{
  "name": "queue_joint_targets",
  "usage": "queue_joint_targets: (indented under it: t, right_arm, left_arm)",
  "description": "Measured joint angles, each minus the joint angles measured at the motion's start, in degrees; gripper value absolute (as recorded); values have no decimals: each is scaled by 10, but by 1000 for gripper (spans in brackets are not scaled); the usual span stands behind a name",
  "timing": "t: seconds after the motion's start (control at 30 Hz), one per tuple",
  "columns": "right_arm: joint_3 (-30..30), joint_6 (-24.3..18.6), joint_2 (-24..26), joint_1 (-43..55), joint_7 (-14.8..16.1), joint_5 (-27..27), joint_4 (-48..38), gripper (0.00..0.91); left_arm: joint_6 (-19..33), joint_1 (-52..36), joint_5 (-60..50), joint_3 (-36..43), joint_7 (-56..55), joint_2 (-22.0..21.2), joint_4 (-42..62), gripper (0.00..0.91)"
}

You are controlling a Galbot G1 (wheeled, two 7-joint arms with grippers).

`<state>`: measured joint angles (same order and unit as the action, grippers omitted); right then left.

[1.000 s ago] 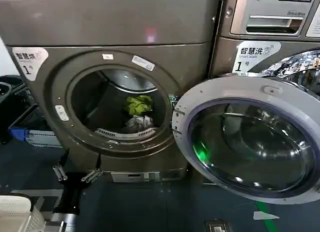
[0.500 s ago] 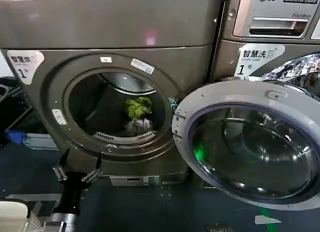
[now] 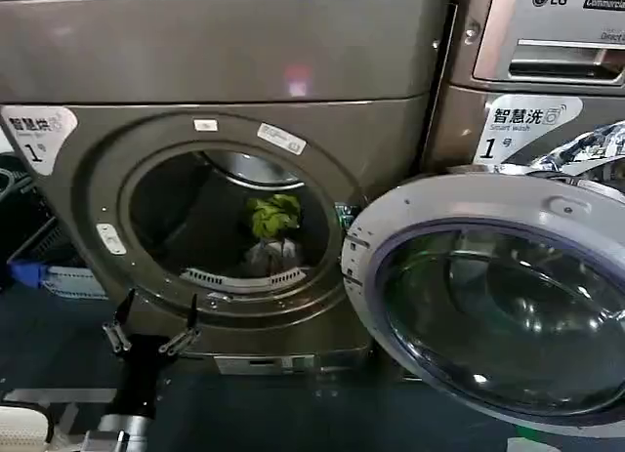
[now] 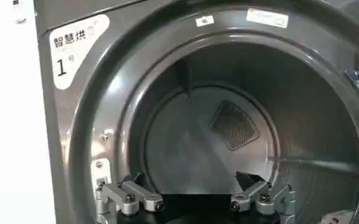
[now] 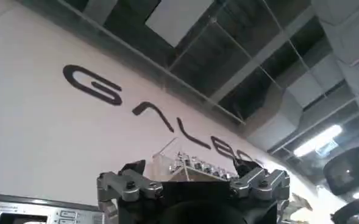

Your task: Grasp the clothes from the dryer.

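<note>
**Head view: left gripper spread wide below the dryer's porthole, clothes deep in the drum**

The dryer [image 3: 225,71] stands with its round porthole [image 3: 231,223] uncovered and its grey-rimmed glass door [image 3: 488,296] swung out to the right of that opening. Inside the porthole, toward its right and far back in the drum, sit the clothes: the yellow-green piece [image 3: 274,215] on top, the pale piece [image 3: 271,255] directly under it and touching it. A white sticker [image 3: 37,135] numbered 1 lies on the dryer front, up and left of the porthole.

The left gripper [image 3: 153,325] hangs just below the porthole's lower left rim, outside the drum, its fingers spread wide and holding nothing. In the left wrist view the same gripper [image 4: 195,201] faces into the bare drum, with a mesh vent [image 4: 234,125] on the back wall.

The right gripper [image 5: 193,185] points up toward a white wall and ceiling, away from the dryer, fingers wide apart and empty.
</note>
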<state>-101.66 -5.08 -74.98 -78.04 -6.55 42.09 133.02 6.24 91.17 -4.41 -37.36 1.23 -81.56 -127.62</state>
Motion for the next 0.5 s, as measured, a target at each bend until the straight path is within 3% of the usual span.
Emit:
queue_joint_targets:
  t: [0.5]
  right_arm:
    - [-1,0,-1,0,0,0,1,907]
  left_arm:
    - [0,0,1,0,0,1,1,907]
